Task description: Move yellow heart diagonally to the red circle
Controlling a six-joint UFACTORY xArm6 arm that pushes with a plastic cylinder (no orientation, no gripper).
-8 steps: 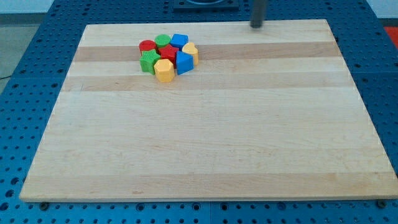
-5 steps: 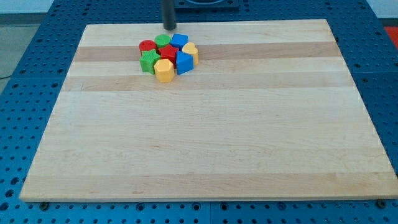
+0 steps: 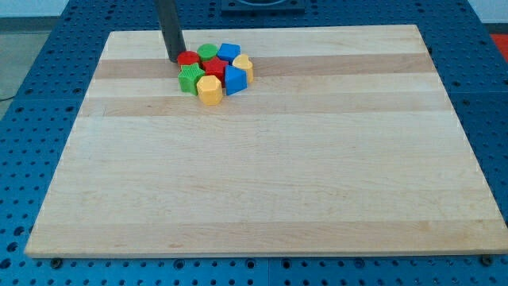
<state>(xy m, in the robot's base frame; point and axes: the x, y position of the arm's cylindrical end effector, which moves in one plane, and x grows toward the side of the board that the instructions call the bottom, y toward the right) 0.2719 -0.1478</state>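
Eight blocks sit packed w/ yellow heart [image 3: 243,66] opposite red circle [image 3: 188,58]; our tool tip [image 3: 172,59], a jawless rod, sits beside the circle.

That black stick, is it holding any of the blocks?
No, nothing is held. My tip only pushes; it sits just at the view's left of the red circle, at the edge of the block cluster.

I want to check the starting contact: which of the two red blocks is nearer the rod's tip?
The red circle block at the cluster's upper left, right beside my tip; the other red block sits inside the cluster.
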